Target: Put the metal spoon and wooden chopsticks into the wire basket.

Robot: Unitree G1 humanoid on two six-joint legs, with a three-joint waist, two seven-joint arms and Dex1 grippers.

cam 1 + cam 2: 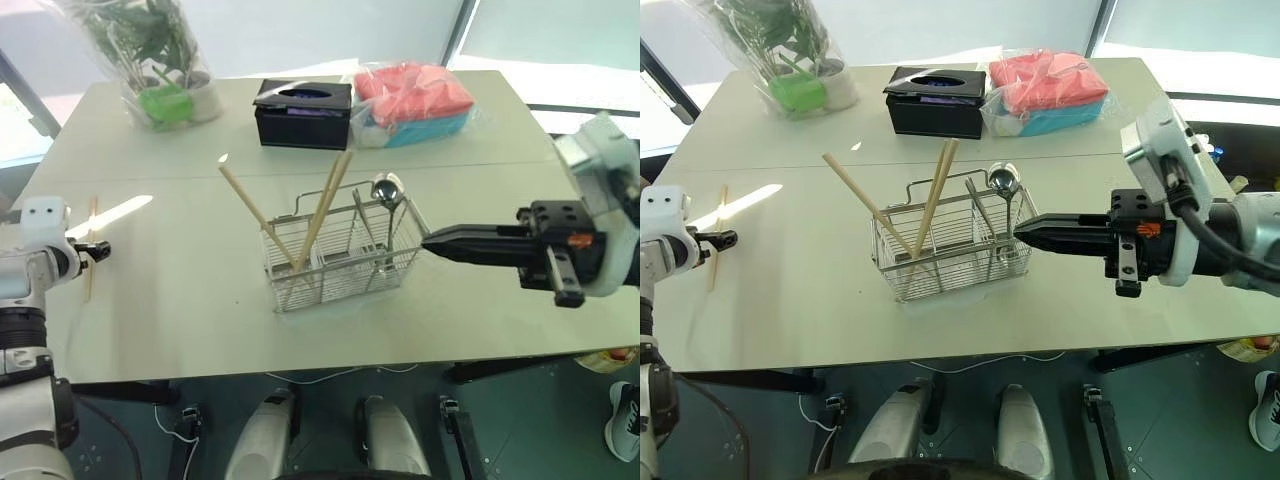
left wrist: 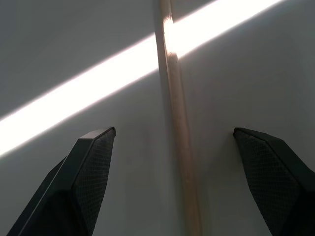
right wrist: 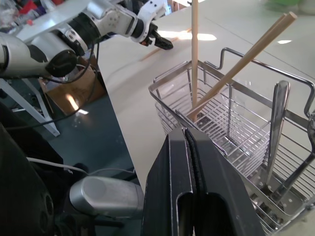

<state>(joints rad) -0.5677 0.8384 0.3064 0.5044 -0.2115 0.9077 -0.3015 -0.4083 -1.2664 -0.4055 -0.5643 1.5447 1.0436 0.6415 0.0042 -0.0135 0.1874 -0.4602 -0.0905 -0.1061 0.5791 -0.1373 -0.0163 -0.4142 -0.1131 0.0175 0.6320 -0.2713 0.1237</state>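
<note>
Centre of the frame in the head views: wire basket (image 1: pixel 338 258) is sitting on the pale matte table (image 1: pixel 180 290), a silvery grid box with dividers and a loop handle. Three wooden chopsticks (image 1: pixel 322 212) are standing in its left compartment, plain tan, straight: one leaning left, two leaning right side by side. The metal spoon (image 1: pixel 388 200) is standing upright in the right compartment, shiny oval bowl up; a second flat metal handle is beside it.

Far left of the frame: a fourth chopstick (image 1: pixel 91 246) is lying flat on the table, crossing a bright strip of sunlight. The left gripper (image 1: pixel 100 250) is hovering right over it, black textured fingers (image 2: pixel 88 167) spread wide on either side of the stick, not touching it.

Right of frame: the right gripper (image 1: pixel 1030 232) is pointing left at the basket's right end, tip just beside the wire, fingers pressed together, holding nothing.

Top of frame: one black tissue box (image 1: pixel 303 112), one clear bag of red and blue cloth (image 1: pixel 415 102), one wrapped potted plant (image 1: pixel 150 55).
</note>
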